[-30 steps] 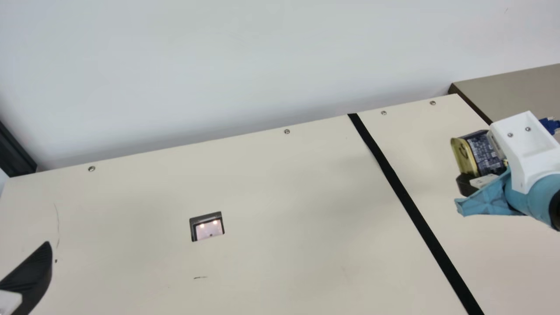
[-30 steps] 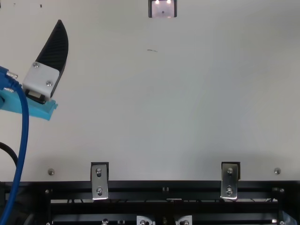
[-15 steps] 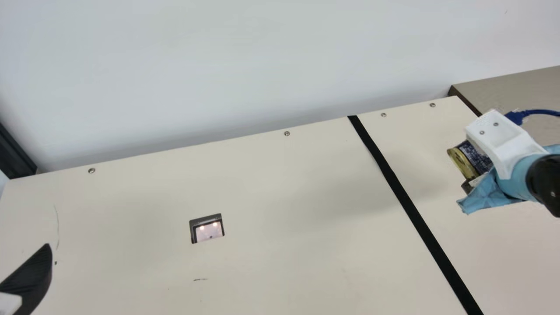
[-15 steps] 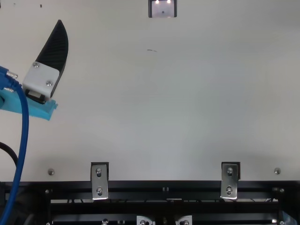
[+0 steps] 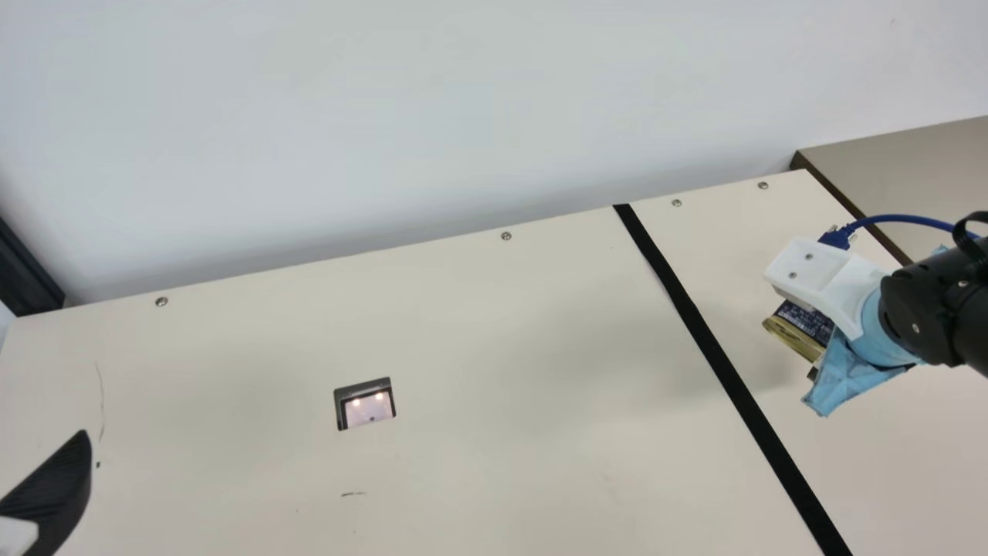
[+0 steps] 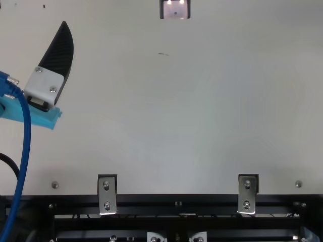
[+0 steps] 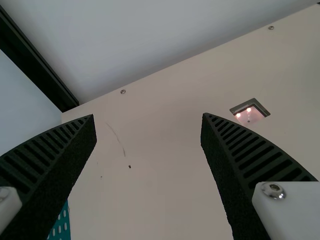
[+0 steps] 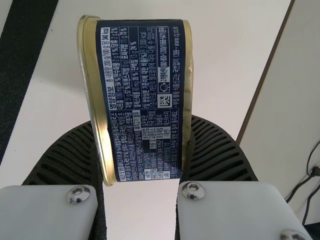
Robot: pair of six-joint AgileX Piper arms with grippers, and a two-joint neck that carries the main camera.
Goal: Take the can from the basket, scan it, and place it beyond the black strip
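The navy-and-gold metal can (image 5: 800, 324) was clamped by its ends in the right black ribbed gripper (image 8: 142, 122), right of the flat black strip (image 5: 718, 358), presumably for release there; the left black ribbed gripper (image 7: 148, 116) was spread apart.

Cream table (image 5: 494, 324), with screws (image 5: 506, 235) along one edge. A black strip (image 5: 721, 371) crosses it; a lit window (image 5: 369, 409) is recessed into its surface.

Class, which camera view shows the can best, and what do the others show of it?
The right wrist view: the can shows large, held by the right gripper, its dark-blue printed label facing the camera. The main view gives it small, partly hidden behind a white bracket.
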